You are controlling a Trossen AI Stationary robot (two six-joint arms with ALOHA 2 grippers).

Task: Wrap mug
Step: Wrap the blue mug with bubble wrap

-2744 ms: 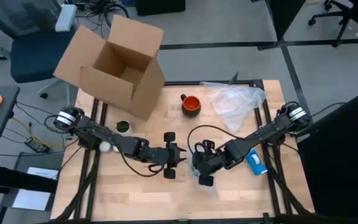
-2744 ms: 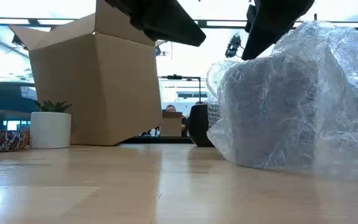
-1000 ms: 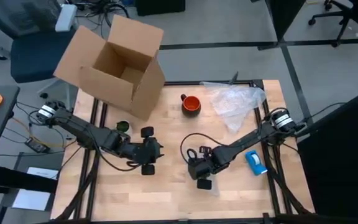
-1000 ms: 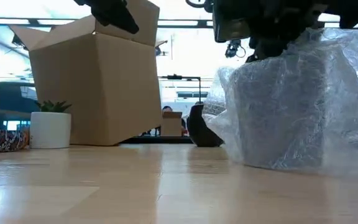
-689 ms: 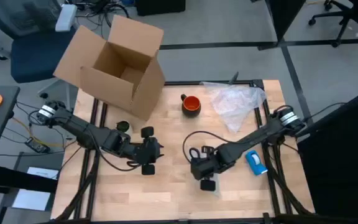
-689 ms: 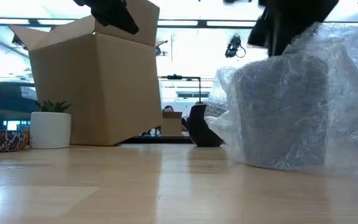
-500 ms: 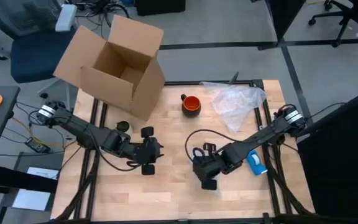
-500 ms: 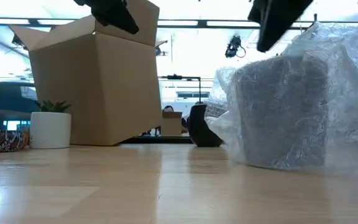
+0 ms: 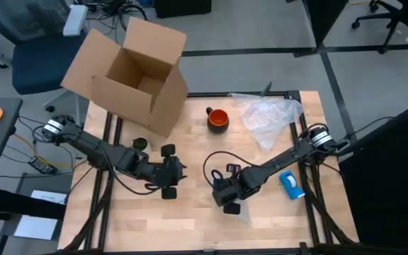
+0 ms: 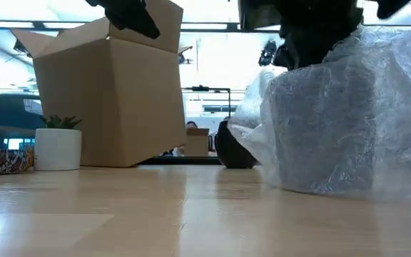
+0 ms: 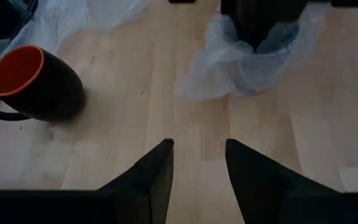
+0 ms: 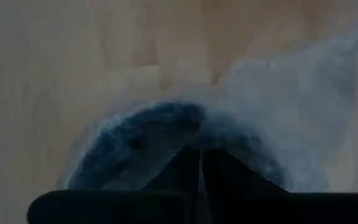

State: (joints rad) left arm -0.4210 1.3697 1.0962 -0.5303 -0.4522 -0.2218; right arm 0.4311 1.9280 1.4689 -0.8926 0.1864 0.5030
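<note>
Orange inside and dark outside, the mug (image 9: 218, 118) stands bare on the tabletop (image 9: 197, 227) in the high view, near the far edge, between a tilted open cardboard box (image 9: 127, 74) and a loose heap of clear bubble wrap (image 9: 269, 117). Left gripper (image 9: 168, 180) hovers left of centre. Right gripper (image 9: 227, 193) sits nearer the middle over a small wrapped bundle (image 9: 237, 209); a blue object (image 9: 291, 184) lies beside its arm.

Low view: the bundle (image 10: 327, 128) looms large at the right, a dark shape under crinkled plastic, with the right gripper (image 10: 305, 32) pressing on its top. The mug (image 10: 230, 146) shows as a dark shape far behind, beside the box (image 10: 113, 100). A small potted plant (image 10: 58, 143) stands at the left.

Left wrist view: the left jaws stand released, fingers (image 11: 157, 177) apart over bare wood; the mug (image 11: 33, 84) lies ahead and aside, well apart from the bundle (image 11: 260, 43).

Right wrist view: the right jaws look clenched, fingers (image 12: 185, 171) nearly touching on the wrap of the bundle (image 12: 166, 143).
</note>
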